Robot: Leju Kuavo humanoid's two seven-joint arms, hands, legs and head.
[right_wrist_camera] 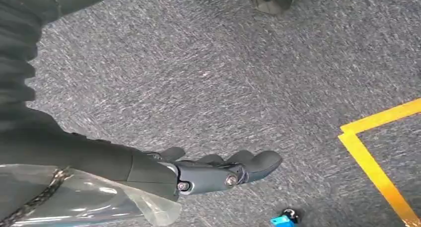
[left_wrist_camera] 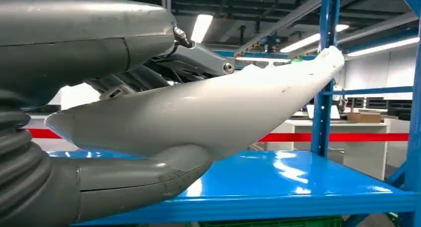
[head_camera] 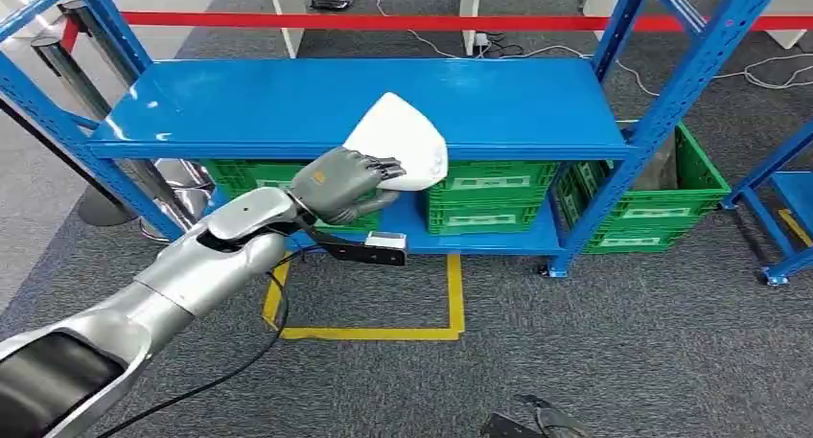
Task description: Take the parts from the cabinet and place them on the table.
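A: Entry, left hand (head_camera: 347, 184). It holds the white part (head_camera: 401, 141) at the front edge of the blue shelf (head_camera: 288, 103); dark fingers (head_camera: 379, 167) lie over its top face and the thick thumb runs under it. Part looks lifted, front end clear of the shelf in the left wrist view, though I cannot tell whether its far end touches.

B: Material?

A: A smooth, matte white shell (left_wrist_camera: 208, 113), curved, broad in the middle and tapering to a thin edge. My judgement: moulded plastic, stiff, light for its bulk. The surface looks slick, so the grasp could slide; the far rim (left_wrist_camera: 333, 55) looks rough or chipped, possibly brittle there.

B: Where to hold it?

A: Where it is held now, across the thick curved body near the edge, not at the thin tip.

B: Right hand?

A: Right hand (right_wrist_camera: 218, 170) hangs over grey, coarse-pile carpet (right_wrist_camera: 278, 63) near a yellow tape line (right_wrist_camera: 377, 172), fingers loosely extended, grasping nothing.

B: Surroundings?

A: Green slotted crates (head_camera: 489, 198) under the painted steel shelf.
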